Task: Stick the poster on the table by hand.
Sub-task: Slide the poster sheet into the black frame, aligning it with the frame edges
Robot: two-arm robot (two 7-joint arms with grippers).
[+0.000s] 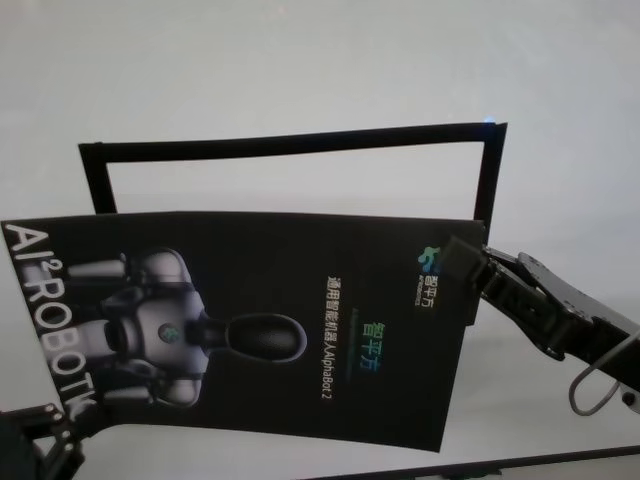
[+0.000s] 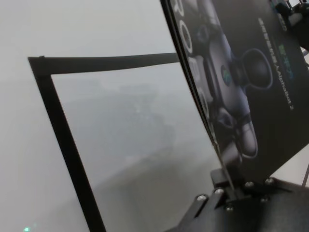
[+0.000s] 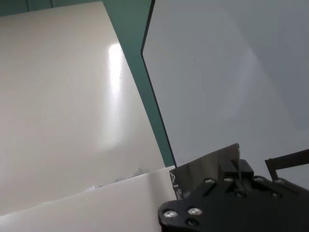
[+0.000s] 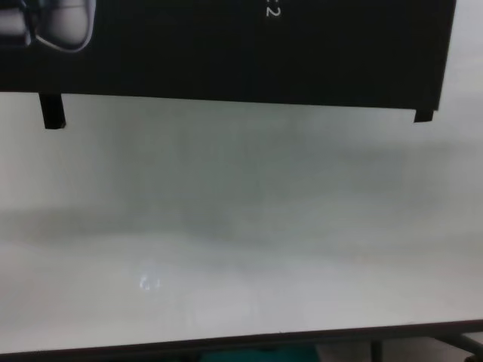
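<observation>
The poster point(image 1: 250, 320) is a black glossy sheet with white lettering and a grey-white robot picture. It hangs in the air over the white table point(image 1: 300, 60), held between both grippers. My left gripper point(image 1: 60, 428) is shut on its near left corner; the left wrist view shows the sheet's edge point(image 2: 203, 106) running into the closed fingers point(image 2: 227, 186). My right gripper point(image 1: 462, 260) is shut on the far right edge, and in the right wrist view point(image 3: 236, 170) it pinches a poster corner point(image 3: 203, 166). The chest view shows the poster's lower part point(image 4: 226, 53) above the tabletop point(image 4: 241, 226).
Narrow black tape strips point(image 1: 290, 143) lie on the table as a three-sided frame, partly under the poster; they also show in the left wrist view point(image 2: 67, 145), and two strip ends show in the chest view point(image 4: 51, 113). The table's dark front edge point(image 4: 226, 339) is near.
</observation>
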